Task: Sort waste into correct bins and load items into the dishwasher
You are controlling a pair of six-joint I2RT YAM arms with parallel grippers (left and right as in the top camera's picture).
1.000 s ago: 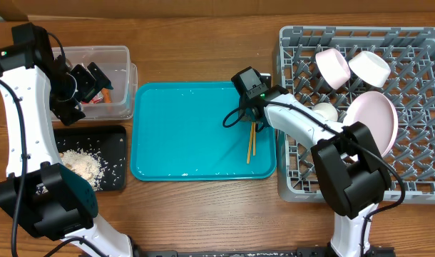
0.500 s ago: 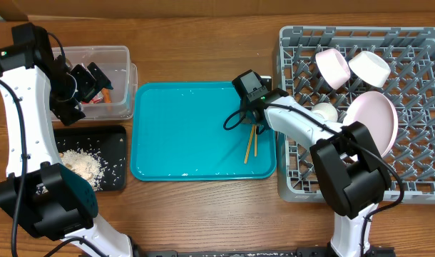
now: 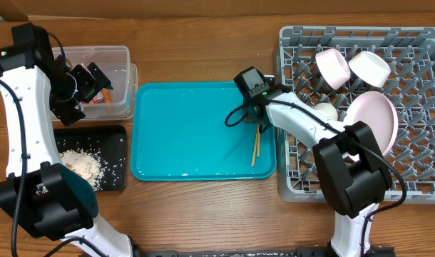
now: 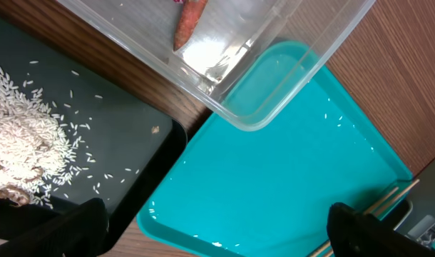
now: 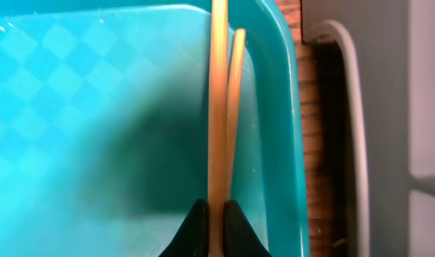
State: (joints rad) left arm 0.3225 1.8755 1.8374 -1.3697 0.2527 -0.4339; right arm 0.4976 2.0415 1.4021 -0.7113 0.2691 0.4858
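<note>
One chopstick is pinched at one end in my right gripper (image 3: 258,126), the other close by it, over the right side of the teal tray (image 3: 182,135), just inside its right rim. From overhead they read as two thin pale lines, long axes running from my fingertips toward the table's front edge, the held one's free end leaning slightly left. I cannot tell from there whether that free end touches the tray floor.

My right wrist camera shows the two close up. Both chopsticks (image 5: 217,107) are smooth, light wood; my dark fingertips (image 5: 197,223) close on the left one only, the right one lies behind it, and the two spread a little farther out. The right one ends within the picture, the left one runs off its top edge. The teal tray (image 5: 96,107) lies behind them, its curved rim beside the dishwasher (image 5: 424,86) wall.

My left gripper (image 4: 217,232) stands wide apart with nothing between its fingers (image 4: 78,227). Its camera shows the chopsticks (image 4: 389,198) as a distant sliver at the tray's far corner, and close by a carrot piece (image 4: 190,21) in the clear tub (image 4: 274,107) and food scraps (image 4: 21,135) in the black tray (image 4: 142,143).
</note>
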